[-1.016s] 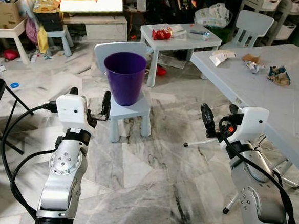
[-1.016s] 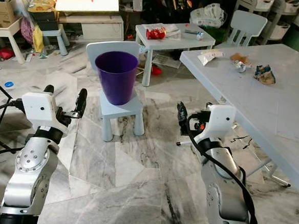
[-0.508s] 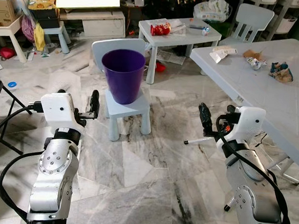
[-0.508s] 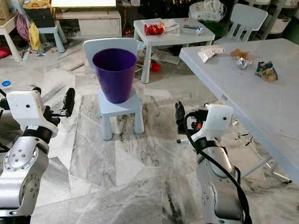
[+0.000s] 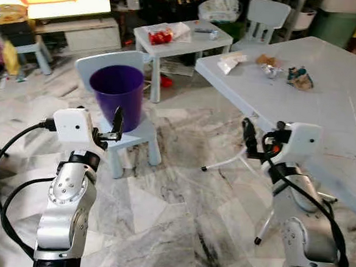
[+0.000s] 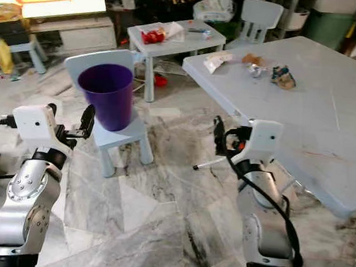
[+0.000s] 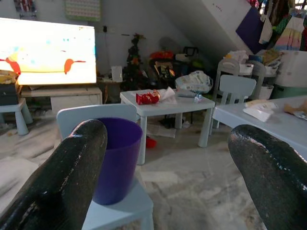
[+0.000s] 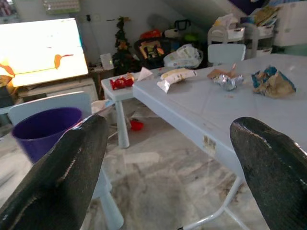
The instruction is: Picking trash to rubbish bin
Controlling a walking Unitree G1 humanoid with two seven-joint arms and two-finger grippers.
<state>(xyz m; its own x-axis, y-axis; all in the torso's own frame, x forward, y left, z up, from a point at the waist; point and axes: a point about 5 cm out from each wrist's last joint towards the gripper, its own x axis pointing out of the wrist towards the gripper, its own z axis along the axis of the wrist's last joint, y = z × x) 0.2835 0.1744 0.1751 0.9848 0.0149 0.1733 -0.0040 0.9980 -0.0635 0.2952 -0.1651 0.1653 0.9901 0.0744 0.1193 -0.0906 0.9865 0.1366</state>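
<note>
so the camera swung toward 3 o'clock since a second ago, the purple bin [image 5: 116, 97] and its little chair [image 5: 131, 132] now sit further left, more of the big table [image 5: 326, 113] showing

The head's two eyes look forward and steeply down from above the marble floor, taking in both silver forearms, with the purple bin [image 5: 115, 97] on its small chair as the fixed mark ahead. The two eye views share nearly everything; the right eye sets the bin a little further left. The large white bench [image 5: 302, 111] runs off to the right of the bin. The left wrist camera sits low, looking level between its own black fingers [image 7: 62, 177] at the bin close by. The right wrist camera, equally low, faces the bench edge, with the bin [image 8: 45, 130] near its frame edge. Both wrist views share the bin, the small white table [image 7: 165, 100] behind it and the bright screen [image 8: 41, 50].
</note>
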